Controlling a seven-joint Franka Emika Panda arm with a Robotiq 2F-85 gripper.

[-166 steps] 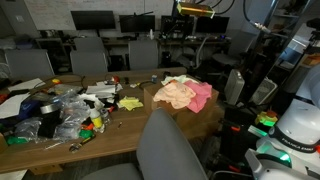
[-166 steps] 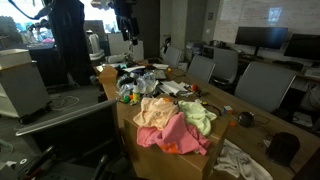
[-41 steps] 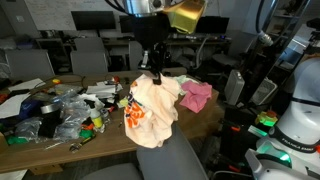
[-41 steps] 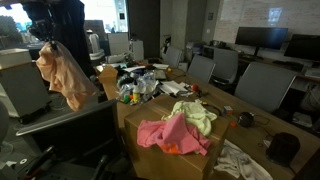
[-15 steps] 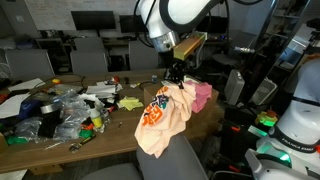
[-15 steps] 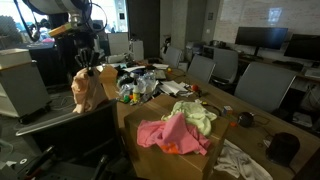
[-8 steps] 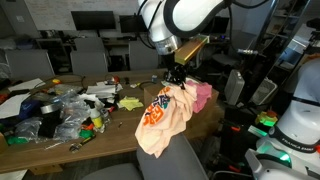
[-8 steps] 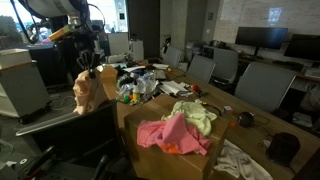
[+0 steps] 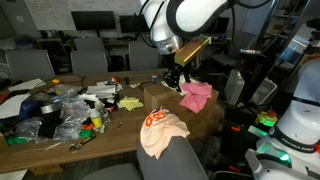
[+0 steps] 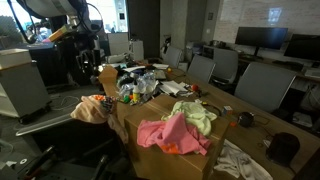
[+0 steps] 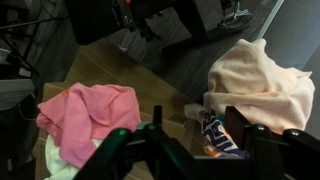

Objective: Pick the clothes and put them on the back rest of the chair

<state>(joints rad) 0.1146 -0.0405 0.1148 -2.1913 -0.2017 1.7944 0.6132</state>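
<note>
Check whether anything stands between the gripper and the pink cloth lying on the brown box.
Nothing visible does. The gripper hangs open above the chair, with the pink cloth off to the side. The peach cloth, draped over the chair backrest, lies below the gripper, not between them.

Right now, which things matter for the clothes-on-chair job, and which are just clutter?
Job: peach garment draped on the chair backrest; pink cloth; green cloth; gripper, open.
Clutter: plastic bags; yellow scrap; far chairs.
</note>
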